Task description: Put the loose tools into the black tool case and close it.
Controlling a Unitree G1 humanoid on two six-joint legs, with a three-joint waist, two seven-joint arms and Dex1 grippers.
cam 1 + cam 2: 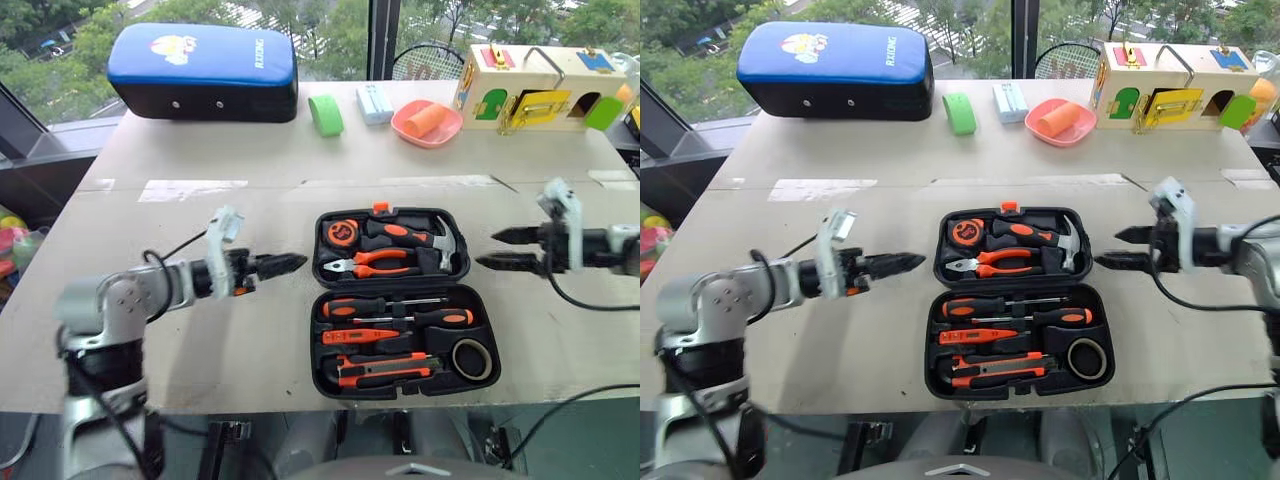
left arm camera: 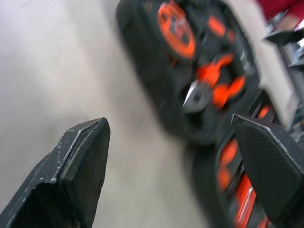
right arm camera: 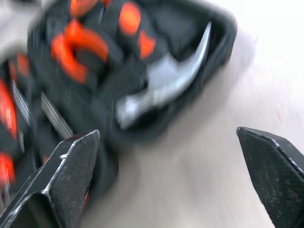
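Now both grippers are hovering over the table [image 1: 200, 340] with fingers spread and empty, the left gripper [image 1: 292, 263] just left of the black tool case [image 1: 398, 303] and the right gripper [image 1: 505, 249] just right of it. Between them the case is lying open and flat, its far half holding a tape measure [image 1: 341, 232], pliers [image 1: 370, 263] and a hammer [image 1: 425, 238], its near half seating two screwdrivers [image 1: 395, 308], a tester pen [image 1: 362, 336], a utility knife [image 1: 385, 370] and a tape roll [image 1: 471, 358]. Farther back a blue cushion [image 1: 203, 70] is showing white lettering, too small to make out surely.

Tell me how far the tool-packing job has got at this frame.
Packing looks done: screwdrivers, tester pen, utility knife and tape roll all sit in the black tool case. Nothing is held; left gripper and right gripper flank it, open. Left: closing the lid.
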